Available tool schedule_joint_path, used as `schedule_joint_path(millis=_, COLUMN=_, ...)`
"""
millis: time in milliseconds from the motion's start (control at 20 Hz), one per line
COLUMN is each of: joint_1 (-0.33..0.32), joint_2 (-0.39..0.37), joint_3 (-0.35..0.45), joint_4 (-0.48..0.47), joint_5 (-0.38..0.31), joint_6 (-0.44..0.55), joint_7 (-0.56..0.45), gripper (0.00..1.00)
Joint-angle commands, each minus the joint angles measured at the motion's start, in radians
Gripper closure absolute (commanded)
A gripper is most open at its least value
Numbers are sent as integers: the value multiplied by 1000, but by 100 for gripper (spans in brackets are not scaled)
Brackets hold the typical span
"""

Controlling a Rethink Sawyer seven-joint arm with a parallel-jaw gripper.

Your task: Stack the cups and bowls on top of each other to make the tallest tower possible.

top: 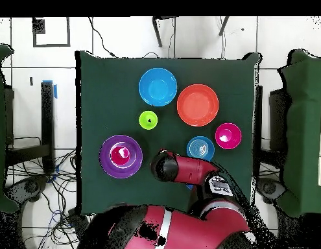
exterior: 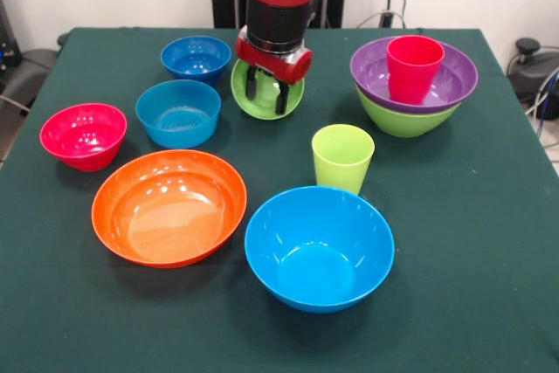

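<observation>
Landmark: the lime-green cup, upright, mouth up, near the middle of the green bench. Nearest the camera, just in front of the cup, sits the large light-blue bowl, glossy and empty; bare cloth runs from it to the bench's near edge. Left of that bowl and in front-left of the cup lies the large orange bowl, their rims close but apart. Right of the cup the bench is open out to its right edge. Farther left of the cup stand the small light-blue bowl and, beyond it toward the left edge, the pink-red bowl. Behind and right of the cup rises the tower: a large lime-green bowl carrying a wide purple bowl, with the red cup upright inside. Behind and left of the cup, the claw hangs with its dark fingers apart, set down inside the small lime-green bowl, which appears tilted toward the camera; whether they press its wall cannot be told. Farthest, the dark-blue bowl sits left of the claw.
</observation>
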Motion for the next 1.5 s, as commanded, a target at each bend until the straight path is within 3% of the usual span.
schedule_joint_path(millis=50, joint_1=-11, joint_2=21, joint_3=115, joint_4=47, joint_5=-13, joint_6=-5, joint_7=63, gripper=0)
schedule_joint_path(millis=600, joint_1=40, joint_2=-172, joint_3=99, joint_4=100, joint_5=36, joint_6=211, joint_7=51, gripper=0)
schedule_joint_path(millis=850, joint_1=36, joint_2=-231, joint_3=98, joint_4=83, joint_5=10, joint_6=214, joint_7=24, gripper=0)
schedule_joint_path(millis=1200, joint_1=48, joint_2=-254, joint_3=85, joint_4=9, joint_5=-6, joint_6=284, joint_7=-1, gripper=0)
schedule_joint_path(millis=1500, joint_1=84, joint_2=-173, joint_3=50, joint_4=-24, joint_5=-46, joint_6=196, joint_7=26, gripper=0)
